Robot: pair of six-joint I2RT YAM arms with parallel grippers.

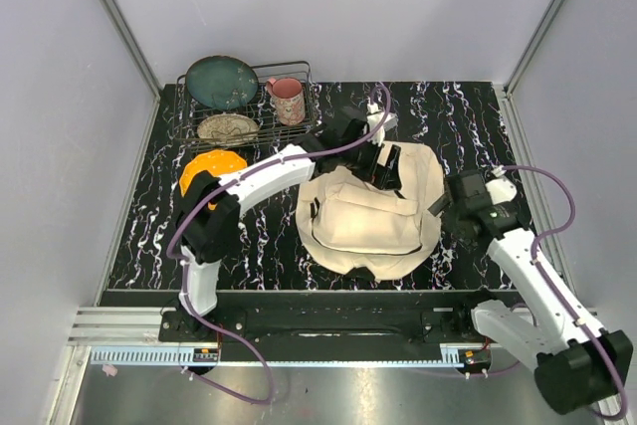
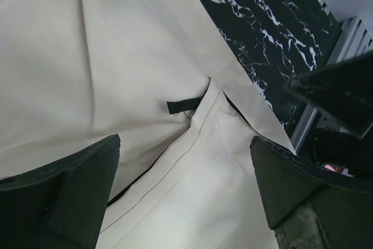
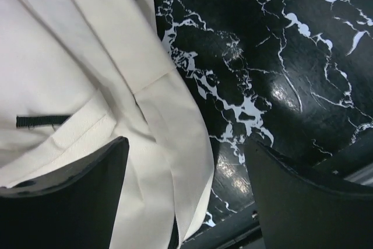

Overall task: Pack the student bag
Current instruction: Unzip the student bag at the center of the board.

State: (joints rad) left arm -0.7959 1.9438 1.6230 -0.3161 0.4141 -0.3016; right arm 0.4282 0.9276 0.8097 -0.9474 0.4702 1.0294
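Your left claw (image 2: 183, 173) gapes wide and holds nothing, hanging over the far side of the student bag (image 1: 368, 221). Your right claw (image 3: 186, 185) is likewise spread and empty at the bag's right edge, partly over bare worktop (image 3: 280, 56). The bag lies slumped mid-worktop, between both arms. Neither claw grips cloth or cargo. Its inside is hidden, so you cannot tell how much is packed.

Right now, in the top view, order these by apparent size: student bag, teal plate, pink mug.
1. student bag, by far the largest
2. teal plate
3. pink mug, the smallest
No two look alike.
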